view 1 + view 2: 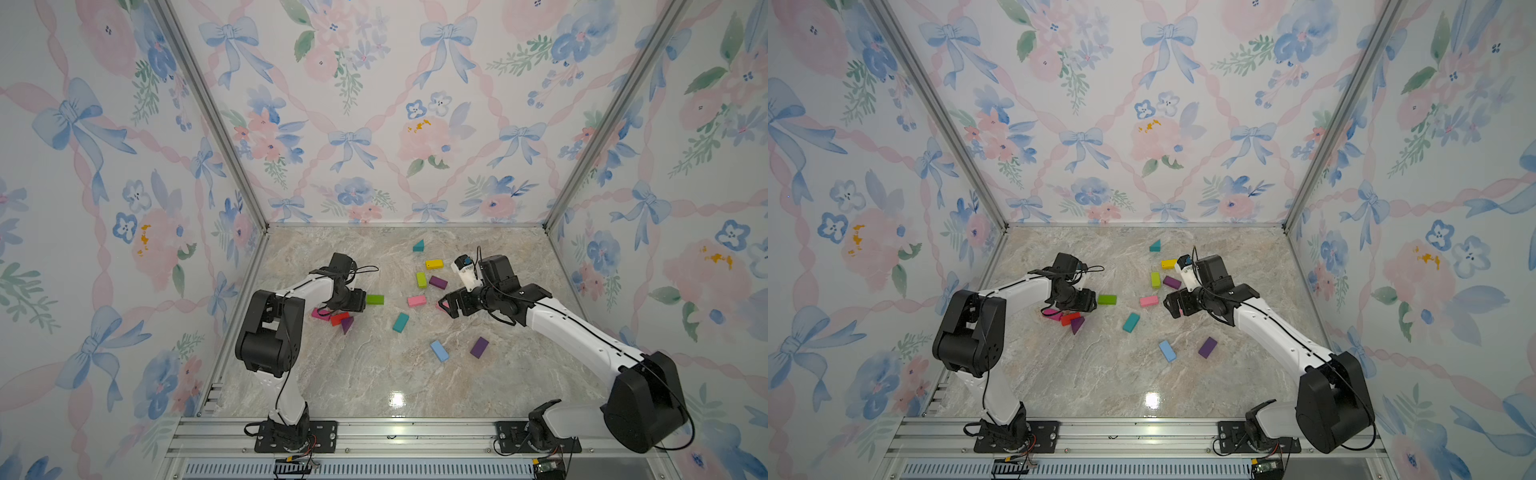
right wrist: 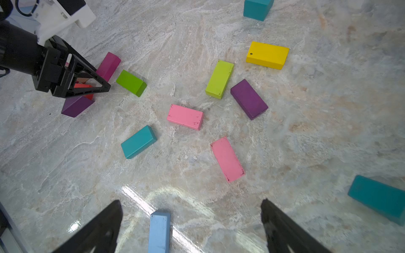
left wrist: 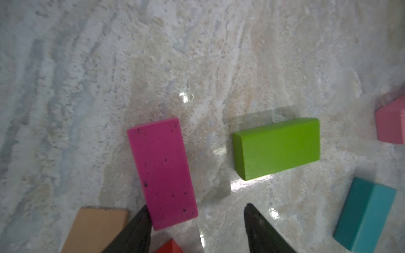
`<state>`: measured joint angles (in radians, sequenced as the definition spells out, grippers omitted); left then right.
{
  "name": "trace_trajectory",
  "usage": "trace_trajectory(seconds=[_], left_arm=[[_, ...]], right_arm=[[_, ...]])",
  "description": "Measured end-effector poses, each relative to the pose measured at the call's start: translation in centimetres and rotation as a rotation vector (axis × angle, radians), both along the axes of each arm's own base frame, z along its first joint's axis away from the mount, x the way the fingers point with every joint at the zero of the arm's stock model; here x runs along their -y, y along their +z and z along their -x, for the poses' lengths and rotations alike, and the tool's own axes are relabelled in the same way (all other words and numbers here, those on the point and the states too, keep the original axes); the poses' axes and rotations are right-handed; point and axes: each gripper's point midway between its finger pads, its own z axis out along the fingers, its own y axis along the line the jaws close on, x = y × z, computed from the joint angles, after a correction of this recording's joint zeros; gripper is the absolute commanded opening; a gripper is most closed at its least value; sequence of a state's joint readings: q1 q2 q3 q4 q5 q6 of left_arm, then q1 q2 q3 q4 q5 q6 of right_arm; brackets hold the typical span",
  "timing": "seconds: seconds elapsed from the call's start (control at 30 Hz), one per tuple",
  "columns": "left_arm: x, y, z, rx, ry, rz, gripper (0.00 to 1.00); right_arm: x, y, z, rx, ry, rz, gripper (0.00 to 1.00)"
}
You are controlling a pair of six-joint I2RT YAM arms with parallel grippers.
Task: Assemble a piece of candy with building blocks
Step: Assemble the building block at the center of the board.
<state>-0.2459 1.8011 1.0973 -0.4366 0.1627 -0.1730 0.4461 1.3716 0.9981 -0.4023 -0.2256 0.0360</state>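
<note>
**Magenta brick in the frame as the left jaws hang half-spread over it**

Marble-look tabletop (image 1: pixel 374 374), building blocks scattered all across it, and no finished candy anywhere yet; the nearest thing to a start is the huddle under the left arm (image 1: pixel 291 291), where a red block (image 1: pixel 339 318) and a purple prism (image 1: pixel 347 324) lie touching, with a tan block (image 3: pixel 94 227) just beside them. That reads to me as a body piece and a wrapper end gathered on purpose.

From the left wrist, the magenta brick (image 3: pixel 162 173) lies flat with its near end tucked against one black finger (image 3: pixel 135 232); its partner stands well clear on the far side, so the left jaws are parted about halfway and grip nothing. The green brick (image 3: pixel 276 146) sits near, apart from the magenta one; I judge the green brick to be the pick, since it lies just ahead of the fingertips.

Over to the right arm (image 1: pixel 573 328); its jaws are spread as wide as they go and empty, hanging above the tabletop with a blue brick (image 2: pixel 159 232) showing between the fingers in the wrist view. Spread before it lie two pink bricks (image 2: pixel 185 116), a teal brick (image 2: pixel 138 142), a lime brick (image 2: pixel 219 78), a purple brick (image 2: pixel 248 101) and a yellow brick (image 2: pixel 267 54), none touching; a teal prism (image 1: pixel 418 246) waits far back, a likely second wrapper end.
</note>
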Motion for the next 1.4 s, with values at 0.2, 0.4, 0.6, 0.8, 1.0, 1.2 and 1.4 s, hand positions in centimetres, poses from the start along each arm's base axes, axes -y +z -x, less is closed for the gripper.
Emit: trace_trajectory(seconds=[0.2,0.4,0.6,0.8,1.0,1.2,1.4], left_arm=[[1.2,0.1,0.7,0.0,-0.01,0.062,0.67],[3.0,0.4,0.8,0.01,-0.03,0.118,0.67],[3.7,0.7,0.5,0.024,-0.035,0.14,0.67],[3.9,0.7,0.5,0.024,-0.032,0.149,0.67],[4.4,0.5,0.2,0.024,-0.037,0.165,0.67],[5.3,0.4,0.2,0.023,-0.056,0.181,0.67],[5.7,0.5,-0.3,0.03,-0.054,0.188,0.68]], right_arm=[[0.0,0.0,0.0,0.0,0.001,0.0,0.99],[-0.1,0.0,0.1,-0.002,0.003,-0.002,0.99],[0.0,0.0,0.1,0.0,0.003,-0.003,0.99],[0.0,0.1,0.2,0.0,0.003,-0.003,0.99],[0.0,0.0,0.2,0.0,0.002,-0.003,0.99],[0.1,-0.3,0.3,-0.007,0.003,0.001,0.99],[0.2,-0.6,0.5,-0.016,0.002,0.005,0.99]])
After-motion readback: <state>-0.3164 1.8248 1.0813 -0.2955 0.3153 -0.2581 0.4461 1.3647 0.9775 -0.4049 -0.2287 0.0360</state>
